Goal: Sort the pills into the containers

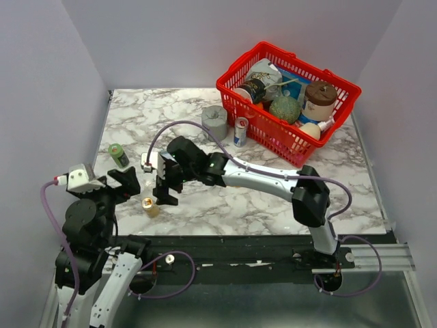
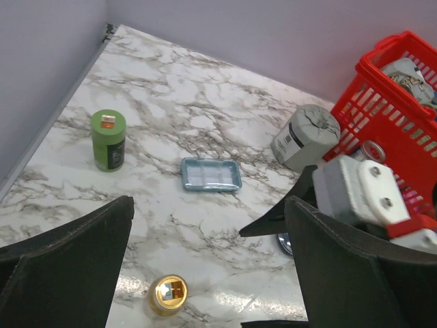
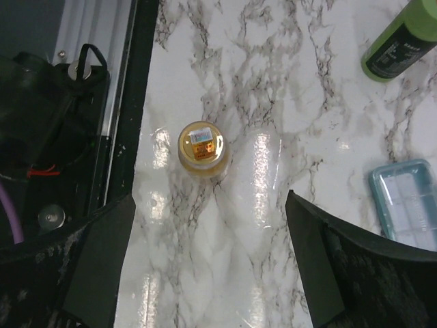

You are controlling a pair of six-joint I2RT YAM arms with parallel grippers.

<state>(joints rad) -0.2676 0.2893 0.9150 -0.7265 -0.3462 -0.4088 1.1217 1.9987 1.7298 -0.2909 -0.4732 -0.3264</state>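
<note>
Left fingers (image 2: 68, 260) and right fingers (image 3: 355, 273) gape empty near orange bottle (image 3: 202, 147) beside table (image 3: 164, 82) near edge

No wording, brand or number can be read in any view. The green bottle (image 3: 399, 41) carries dark print along its side, the orange container (image 3: 202, 147) has a small sticker on top, and the grey cylinder (image 2: 305, 137) has a white label with dark marks. All of this print is too small or blurred to make out.
</note>
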